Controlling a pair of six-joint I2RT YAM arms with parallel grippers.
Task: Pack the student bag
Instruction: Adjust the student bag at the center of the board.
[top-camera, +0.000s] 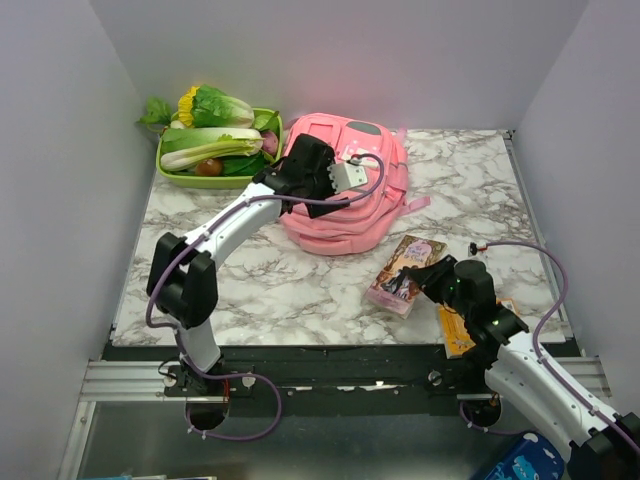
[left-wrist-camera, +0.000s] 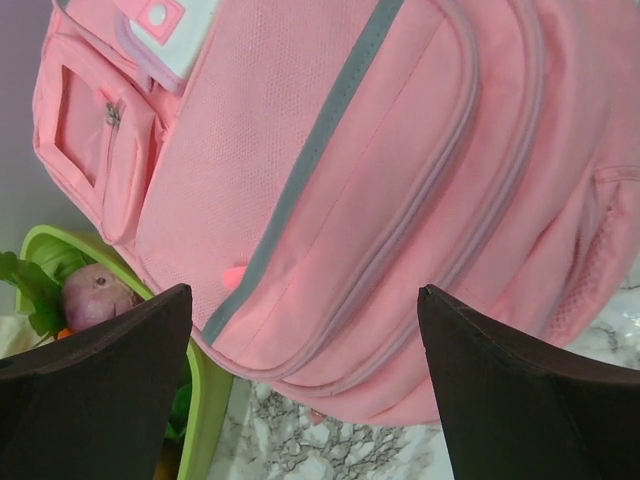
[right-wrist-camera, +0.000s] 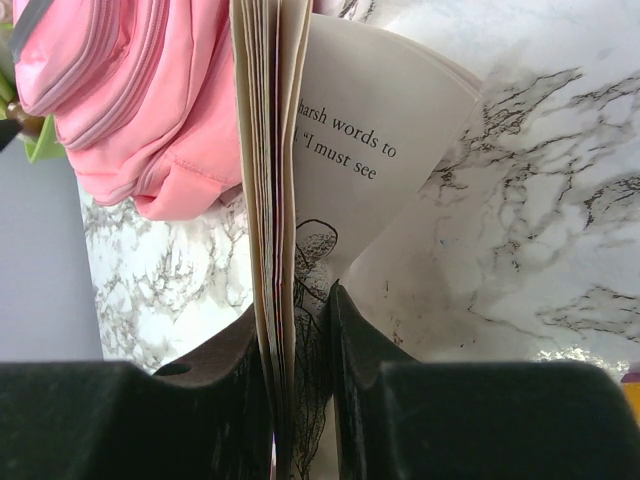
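Note:
The student bag (top-camera: 350, 200), a soft pink backpack with a grey-and-white patch, lies at the back middle of the marble table. My left gripper (top-camera: 318, 172) hovers over its left side, jaws wide open and empty. In the left wrist view the student bag (left-wrist-camera: 340, 150) fills the frame between the two dark fingers (left-wrist-camera: 110, 380). My right gripper (top-camera: 428, 276) is shut on a book (top-camera: 402, 272) held up off the table, front right of the bag. In the right wrist view the book (right-wrist-camera: 270, 150) stands edge-on, its pages pinched by the right gripper (right-wrist-camera: 295, 305), one printed page fanned out to the right.
A green tray (top-camera: 172, 176) of vegetables stands at the back left, touching the bag's left side, and shows as the green tray (left-wrist-camera: 210, 400) in the left wrist view. A flat orange item (top-camera: 455, 330) lies under the right arm near the front edge. White walls close in on the table's sides and back.

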